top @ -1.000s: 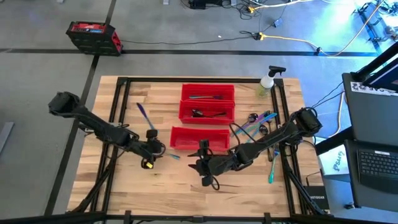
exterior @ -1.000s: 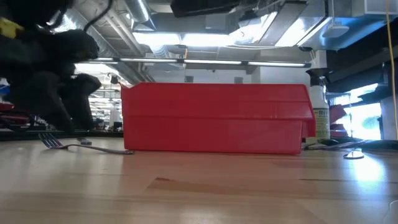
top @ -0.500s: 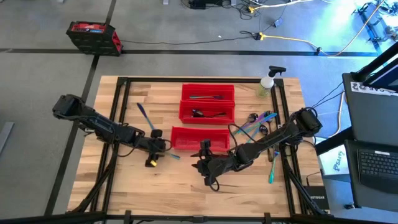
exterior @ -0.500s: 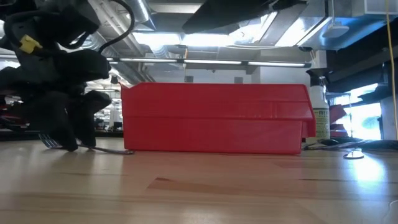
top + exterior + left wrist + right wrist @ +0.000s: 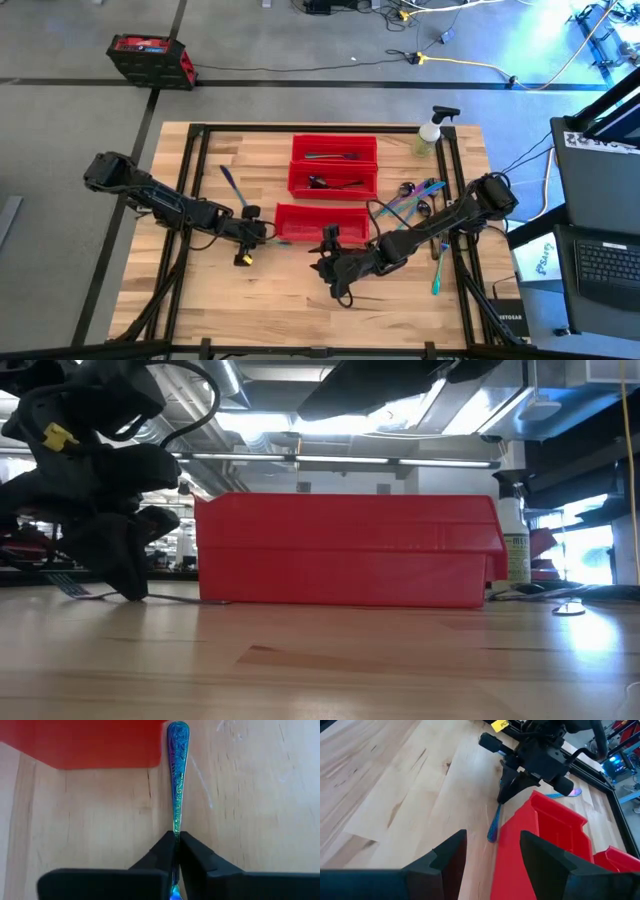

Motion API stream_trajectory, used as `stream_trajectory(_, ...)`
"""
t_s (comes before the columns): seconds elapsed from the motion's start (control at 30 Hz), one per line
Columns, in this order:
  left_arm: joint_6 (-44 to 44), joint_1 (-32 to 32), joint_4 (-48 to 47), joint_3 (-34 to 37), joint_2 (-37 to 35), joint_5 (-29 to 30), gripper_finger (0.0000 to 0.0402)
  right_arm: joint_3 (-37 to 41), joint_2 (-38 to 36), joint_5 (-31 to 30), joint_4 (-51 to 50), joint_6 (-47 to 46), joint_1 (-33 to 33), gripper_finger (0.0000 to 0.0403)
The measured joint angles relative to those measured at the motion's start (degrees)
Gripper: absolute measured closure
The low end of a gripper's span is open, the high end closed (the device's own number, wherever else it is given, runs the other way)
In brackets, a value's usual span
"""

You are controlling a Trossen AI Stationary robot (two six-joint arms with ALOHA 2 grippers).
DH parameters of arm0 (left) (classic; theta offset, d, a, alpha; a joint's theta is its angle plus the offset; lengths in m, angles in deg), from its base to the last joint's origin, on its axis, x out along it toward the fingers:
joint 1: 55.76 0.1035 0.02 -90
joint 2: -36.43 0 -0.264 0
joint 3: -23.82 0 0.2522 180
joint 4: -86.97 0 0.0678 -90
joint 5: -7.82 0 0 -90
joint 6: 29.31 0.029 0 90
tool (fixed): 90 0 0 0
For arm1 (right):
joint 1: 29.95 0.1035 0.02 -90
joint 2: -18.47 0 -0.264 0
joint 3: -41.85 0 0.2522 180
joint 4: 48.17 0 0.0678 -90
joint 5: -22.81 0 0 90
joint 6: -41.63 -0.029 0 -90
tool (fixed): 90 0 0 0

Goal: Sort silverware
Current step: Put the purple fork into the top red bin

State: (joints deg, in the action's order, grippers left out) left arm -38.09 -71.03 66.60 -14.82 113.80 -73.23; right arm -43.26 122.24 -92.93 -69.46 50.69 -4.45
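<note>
Since a second ago the left claw has dropped to the table and clenched on the neck of an iridescent fork, which lies flat on the wood with its handle end just beside the corner of the nearest red bin. The right claw hangs with its fingers apart and nothing between them, well above the table in front of that bin. As a judgement, the sorting is partly done: the two far bins each hold a few pieces, the nearest bin looks empty, and a loose pile of silverware waits at the right, with one piece alone at the left. The table is pale butcher-block wood; a spray bottle stands at its far right corner, and cables cross the grey floor beyond.
</note>
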Motion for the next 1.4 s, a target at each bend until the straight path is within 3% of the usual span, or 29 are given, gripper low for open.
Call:
stream_trajectory(0.27,-3.5,-0.9,-0.4,-0.3,-0.1,-3.5,0.04,0.1,-0.4,1.4,-0.1,-0.1,0.0,0.0235)
stream_trajectory(0.5,-6.9,-4.4,-1.4,-2.9,-1.6,-14.3,0.0401,0.1,-5.2,2.4,-0.5,-0.1,-0.8,0.0235)
stream_trajectory(0.7,-10.9,-6.6,-1.1,-5.5,-4.7,-17.9,0.0401,0.1,-10.3,3.2,-2.2,0.0,-2.1,0.0235)
stream_trajectory(0.87,-14.1,-6.6,-0.6,-8.9,-9.7,-17.4,0.0402,0.1,-14.4,5.8,-1.7,0.2,-2.3,0.0235)
stream_trajectory(1.13,-16.1,-3.7,3.1,-12.9,-19.2,-10.9,0.0401,0.0,-20.0,13.0,3.6,5.7,-1.8,0.0235)
stream_trajectory(1.4,-20.4,1.9,11.4,-13.1,-22.6,-3.6,0.0401,0.0,-20.3,9.9,8.2,17.0,0.3,0.0235)
